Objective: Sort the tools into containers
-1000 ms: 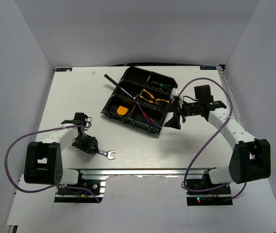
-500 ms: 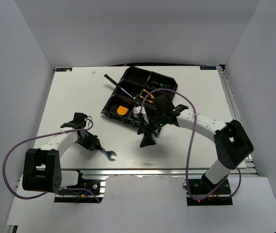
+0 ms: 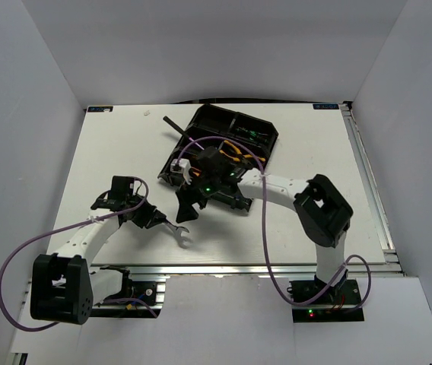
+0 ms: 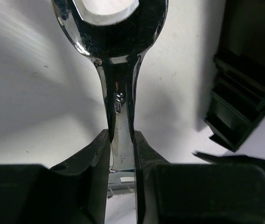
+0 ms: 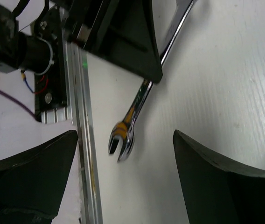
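Since the earlier frame the right arm has swung from the right of the organizer tray [image 3: 239, 116] across to its near-left corner, and the left gripper [image 3: 149, 217] has closed on the silver wrench [image 3: 176, 230] and shifted it slightly to the right. The overhead view places the wrench on the near-left part of the table [image 3: 109, 144], outside the tray and just near of the right gripper [image 3: 188, 208]; the black-handled hammer [image 3: 172, 124] juts over the tray's far-left wall. The left wrist view alone confirms the grip: the left gripper [image 4: 121, 154] has both fingers [image 4: 97, 161] pressed against the wrench [image 4: 116, 60] shank, its open-end head pointing away. The right wrist view alone confirms the right gripper [image 5: 123, 186] is spread wide with nothing between its fingers [image 5: 30, 172], looking down on the wrench [image 5: 132, 116], the left gripper [image 5: 123, 37] holding its middle, and the aluminium rail [image 5: 79, 116] along the table's near edge. Whether the wrench clears the table cannot be determined.
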